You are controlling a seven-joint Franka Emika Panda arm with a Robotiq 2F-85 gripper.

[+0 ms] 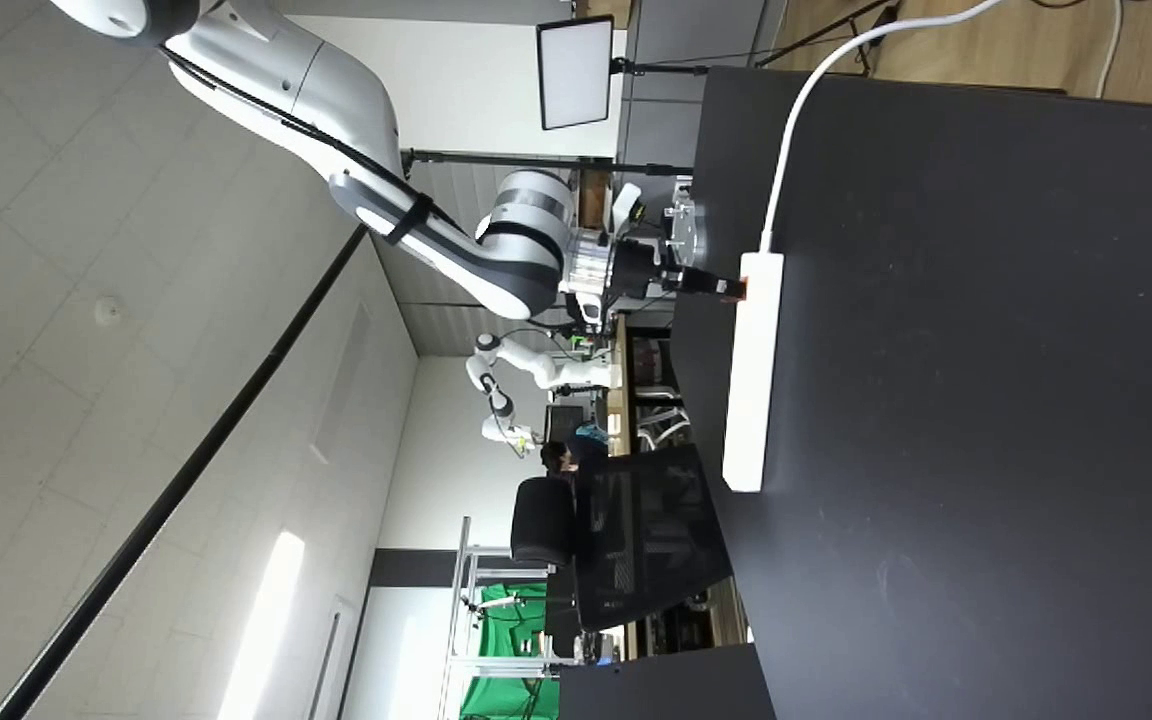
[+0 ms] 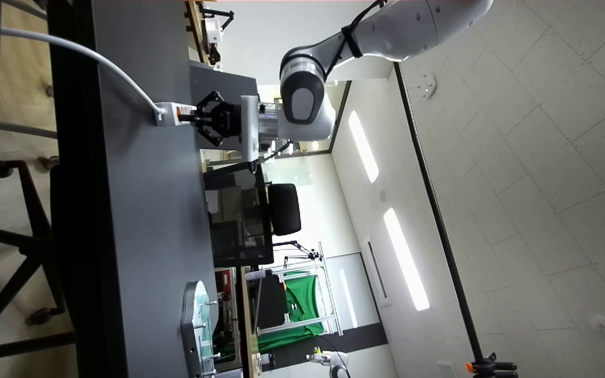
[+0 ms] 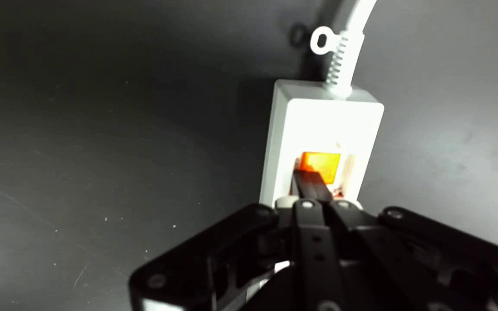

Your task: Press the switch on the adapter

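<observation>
The adapter, a long white power strip, lies on the black table in both exterior views [image 1: 754, 390] [image 2: 165, 116]. Its cable end fills the upper middle of the wrist view [image 3: 333, 123]. A square switch [image 3: 324, 165] near that end glows orange-yellow. My gripper [image 3: 307, 175] is shut, its two black fingertips together with nothing between them. The tips point down at the lower left part of the switch and cover some of it. They appear to touch it. In both exterior views the gripper [image 1: 738, 289] [image 2: 184, 117] stands over the cable end, with an orange glow at the tips.
The exterior views are turned sideways. A white cable [image 1: 788, 150] runs from the adapter's end over the table edge. A clear plate with metal posts [image 2: 200, 331] stands on the black table [image 1: 986, 400]. A black mesh chair [image 1: 651, 540] stands beyond the table's edge.
</observation>
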